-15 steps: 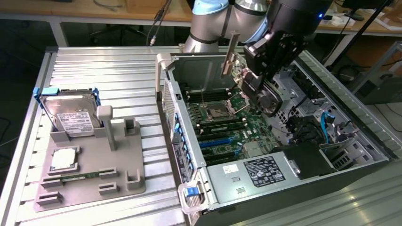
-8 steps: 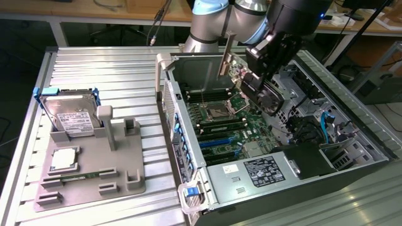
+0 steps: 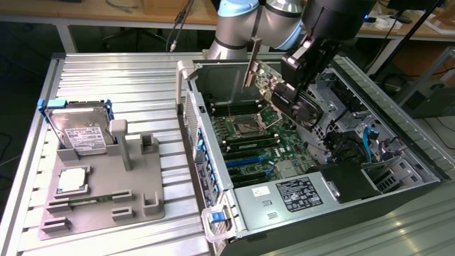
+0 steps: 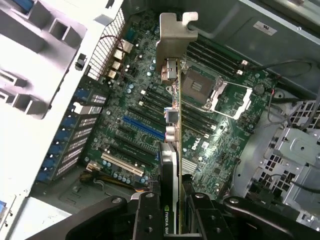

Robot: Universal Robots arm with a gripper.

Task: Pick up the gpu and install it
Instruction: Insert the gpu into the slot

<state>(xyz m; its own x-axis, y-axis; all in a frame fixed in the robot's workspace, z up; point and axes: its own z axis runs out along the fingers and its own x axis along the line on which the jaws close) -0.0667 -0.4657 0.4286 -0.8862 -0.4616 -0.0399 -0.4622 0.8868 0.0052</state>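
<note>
Clamping the gpu (image 4: 170, 155) edge-on, your claw (image 4: 172, 212) hangs it over the motherboard (image 4: 210, 145), long axis askew to the slots (image 4: 142, 127).

Bright even light, washed-out white glare

Gpu (image 3: 274, 88) (image 4: 170, 125) held over the open computer case (image 3: 398, 181)
A flat card with a black fan shroud, green board and silver end bracket. It hangs tilted above the motherboard (image 3: 249, 144), seated in no slot, pinched at its shroud end by the gripper (image 4: 172, 212).
</note>
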